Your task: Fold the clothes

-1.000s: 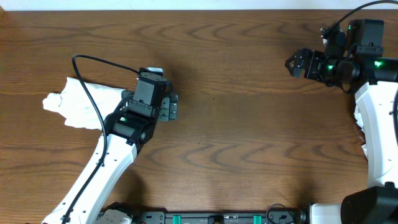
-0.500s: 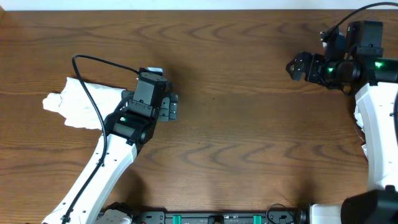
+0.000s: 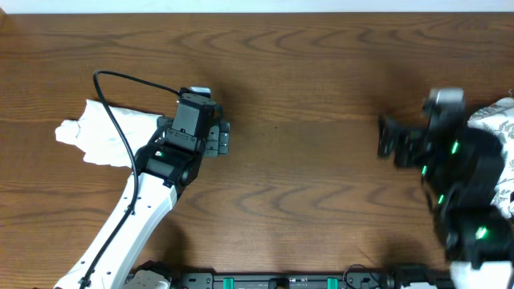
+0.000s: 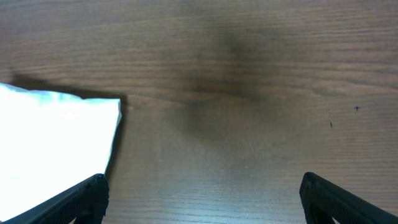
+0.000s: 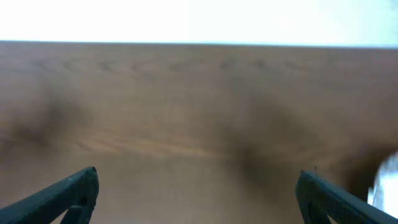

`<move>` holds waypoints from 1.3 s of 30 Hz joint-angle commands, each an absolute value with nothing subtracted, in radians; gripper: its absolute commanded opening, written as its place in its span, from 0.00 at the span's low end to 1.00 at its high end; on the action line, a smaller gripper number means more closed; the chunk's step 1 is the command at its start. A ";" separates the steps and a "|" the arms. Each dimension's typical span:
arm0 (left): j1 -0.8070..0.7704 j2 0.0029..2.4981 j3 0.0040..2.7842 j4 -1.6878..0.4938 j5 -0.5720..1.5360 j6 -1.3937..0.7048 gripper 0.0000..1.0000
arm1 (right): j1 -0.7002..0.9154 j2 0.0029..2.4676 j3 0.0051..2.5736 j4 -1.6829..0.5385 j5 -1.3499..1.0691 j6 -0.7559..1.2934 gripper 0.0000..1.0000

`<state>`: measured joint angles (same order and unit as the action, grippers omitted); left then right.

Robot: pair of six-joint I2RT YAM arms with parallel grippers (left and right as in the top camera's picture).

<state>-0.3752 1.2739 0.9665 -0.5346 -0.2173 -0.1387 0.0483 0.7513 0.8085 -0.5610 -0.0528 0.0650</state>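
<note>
**Both grippers spread over the table**

A folded white cloth [image 3: 100, 132] lies at the left of the table [image 3: 305, 96], partly under the left arm. Just right of it hangs the left gripper [image 3: 220, 138], its 2 fingers spread wide and empty. The right gripper [image 3: 389, 138] is also spread wide. A patterned cloth [image 3: 496, 119] lies at the right edge.

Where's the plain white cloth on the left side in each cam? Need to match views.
Overhead: white cloth lies at the left, mid-height.
Left wrist: the white cloth fills the lower left, with one corner showing.
Right wrist: not in it.
Shared landmark: the wooden table, seen in all three views.
</note>
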 commanded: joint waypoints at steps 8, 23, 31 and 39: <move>-0.377 1.281 0.967 -0.538 -0.237 -0.155 0.98 | 0.052 0.234 0.292 -0.542 -0.027 0.129 0.99; -0.377 1.281 0.967 -0.538 -0.237 -0.155 0.98 | 0.052 0.009 0.135 -0.482 -0.026 0.205 0.99; -0.377 1.281 0.967 -0.538 -0.237 -0.155 0.98 | 0.052 0.006 0.135 -0.483 -0.027 0.205 0.99; -0.377 1.281 0.967 -0.538 -0.237 -0.155 0.98 | 0.052 0.006 0.135 -0.483 -0.027 0.205 0.99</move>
